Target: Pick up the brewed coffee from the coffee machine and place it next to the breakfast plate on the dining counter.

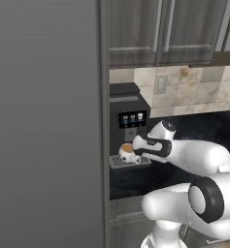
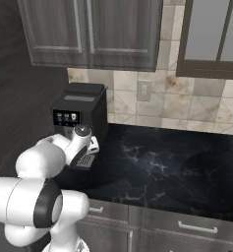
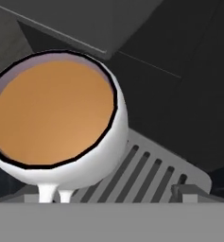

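The brewed coffee, a white mug (image 1: 127, 152) full of light brown coffee (image 3: 52, 111), stands on the silver grated drip tray (image 1: 131, 163) of the black coffee machine (image 1: 128, 109). My gripper (image 1: 136, 153) is right beside the mug on its right side, level with it. In the hand view the mug (image 3: 92, 165) is very close. Its handle stubs (image 3: 53, 193) lie between the widely spread fingertips (image 3: 185, 193), so my gripper (image 3: 108, 196) is open. In the right base view my hand (image 2: 82, 143) covers most of the mug in front of the machine (image 2: 81, 110). The breakfast plate and dining counter are out of view.
A tall grey panel (image 1: 43, 121) walls off the machine's left side. Grey wall cabinets (image 2: 93, 32) hang above it. Black marble countertop (image 2: 177, 167) stretches to the right, with drawers (image 2: 196, 227) below and a tiled wall with an outlet (image 2: 144, 90) behind.
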### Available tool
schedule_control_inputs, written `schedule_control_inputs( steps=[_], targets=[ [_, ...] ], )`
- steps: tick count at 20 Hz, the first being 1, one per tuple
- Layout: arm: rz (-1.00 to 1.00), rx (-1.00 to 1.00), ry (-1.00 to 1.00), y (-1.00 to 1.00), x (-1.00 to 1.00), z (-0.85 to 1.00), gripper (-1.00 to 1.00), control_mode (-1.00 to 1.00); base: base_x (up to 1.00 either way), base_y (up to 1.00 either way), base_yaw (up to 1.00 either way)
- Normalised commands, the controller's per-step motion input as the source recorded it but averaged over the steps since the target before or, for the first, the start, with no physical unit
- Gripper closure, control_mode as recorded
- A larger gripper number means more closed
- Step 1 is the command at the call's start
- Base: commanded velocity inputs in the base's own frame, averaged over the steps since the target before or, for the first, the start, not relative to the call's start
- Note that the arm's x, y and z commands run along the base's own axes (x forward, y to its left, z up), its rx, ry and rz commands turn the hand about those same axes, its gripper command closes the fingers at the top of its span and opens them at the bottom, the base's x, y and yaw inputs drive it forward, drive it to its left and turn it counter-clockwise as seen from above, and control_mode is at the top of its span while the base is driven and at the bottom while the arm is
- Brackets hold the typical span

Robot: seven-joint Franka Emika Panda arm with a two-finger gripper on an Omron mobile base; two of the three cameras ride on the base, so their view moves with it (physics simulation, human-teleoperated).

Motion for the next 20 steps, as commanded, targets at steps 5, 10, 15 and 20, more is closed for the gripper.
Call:
schedule_control_inputs(
  steps=[5, 10, 15, 20],
  targets=[
    [0.00, 0.00, 0.00, 0.08, 0.00, -0.35, 1.00, -1.00, 0.00, 0.00, 0.00],
    [0.00, 0.00, 0.00, 0.01, 0.00, -0.36, 1.00, -1.00, 0.00, 0.00, 0.00],
    [0.02, 0.00, 0.00, 0.00, 0.00, -0.30, 1.00, -1.00, 0.00, 0.00, 0.00],
    [0.05, 0.00, 0.00, 0.00, -0.02, -0.09, 1.00, -1.00, 0.00, 0.00, 0.00]
  ],
)
